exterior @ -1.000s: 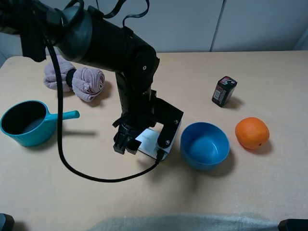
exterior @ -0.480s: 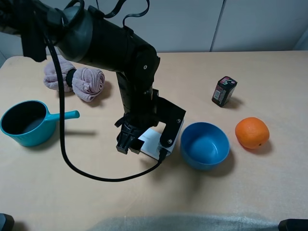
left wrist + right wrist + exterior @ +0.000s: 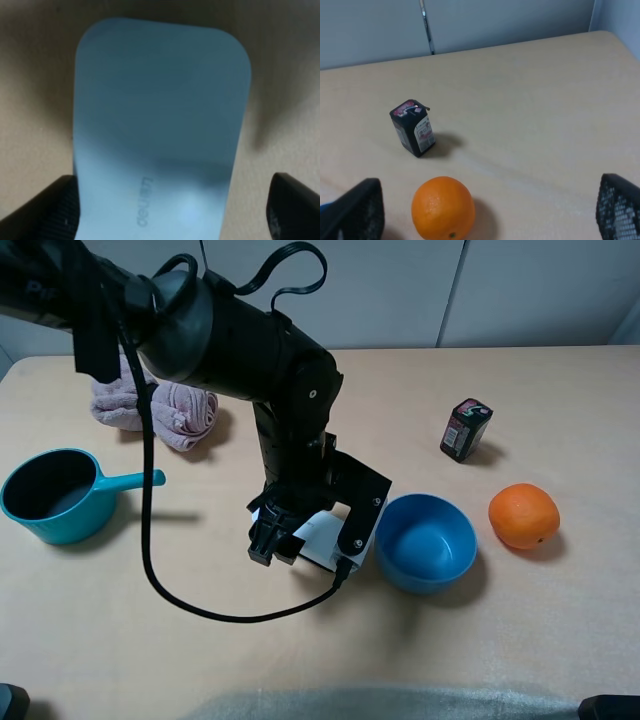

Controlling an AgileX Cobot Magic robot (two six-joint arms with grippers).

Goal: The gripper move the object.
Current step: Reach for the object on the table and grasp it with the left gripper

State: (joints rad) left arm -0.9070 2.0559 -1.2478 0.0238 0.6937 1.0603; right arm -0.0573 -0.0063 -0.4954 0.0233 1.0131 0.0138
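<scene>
The object, a flat white case [image 3: 327,532], lies on the tan table just left of the blue bowl [image 3: 425,543]. My left gripper [image 3: 272,544] points down over its left end, and the black arm and black plate hide part of it. In the left wrist view the case [image 3: 160,110] fills the frame between the two black fingers. The left finger [image 3: 47,212] is against its edge, while the right finger [image 3: 295,207] stands apart from it, so the left gripper [image 3: 170,212] is open. My right gripper [image 3: 485,212] is open, empty, and raised near the table's right side.
An orange [image 3: 523,515] sits right of the bowl, with a small dark red-labelled box [image 3: 465,428] behind it; both show in the right wrist view, orange [image 3: 443,207] and box [image 3: 412,127]. A teal scoop [image 3: 55,495] and pink cloth [image 3: 180,408] are at the left.
My left arm has shifted a little to the right and toward the front.
</scene>
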